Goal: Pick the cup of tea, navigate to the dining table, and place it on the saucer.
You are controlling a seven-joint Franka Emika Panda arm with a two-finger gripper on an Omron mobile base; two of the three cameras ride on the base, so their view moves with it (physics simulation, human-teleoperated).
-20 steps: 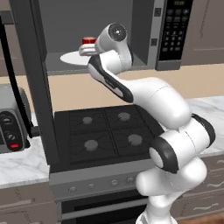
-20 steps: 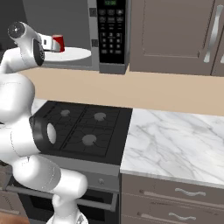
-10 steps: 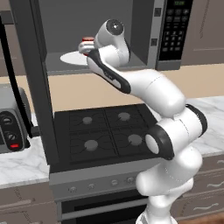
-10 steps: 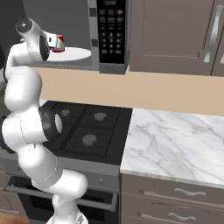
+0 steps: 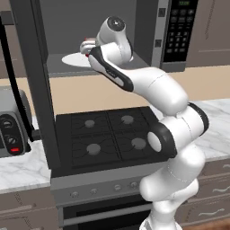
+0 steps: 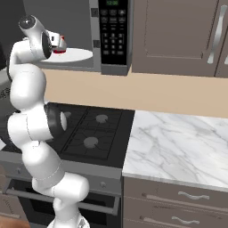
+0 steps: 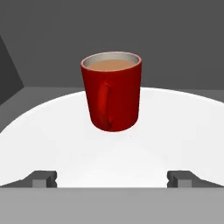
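Since a second ago my arm has stretched further up and in toward the open microwave, its lower links straightening and the hand closing on the turntable; the base has not driven, the stove sits where it did.

My claw (image 7: 112,178) now hangs at the mouth of the microwave cavity (image 5: 81,27), pointed inward. In the hand view its two dark fingertips (image 7: 43,178) stand wide apart with nothing between them, so it is fully spread and holding nothing.

The cup of tea (image 7: 112,91) stands upright on the white round turntable plate (image 7: 52,144) inside the microwave, straight ahead of the claw and a little beyond the fingertips, not touching them. Its handle faces me, slightly left of centre, and the light brown tea sits close to the rim. From the left base view I see only a sliver of red cup beside the hand (image 5: 90,45); from the right base view a bit of red shows just past the wrist (image 6: 59,50).

Below, the black four-burner stove (image 5: 108,134) lies under the arm, with the marble desk (image 6: 178,147) to its right and a toaster (image 5: 11,128) to its left.
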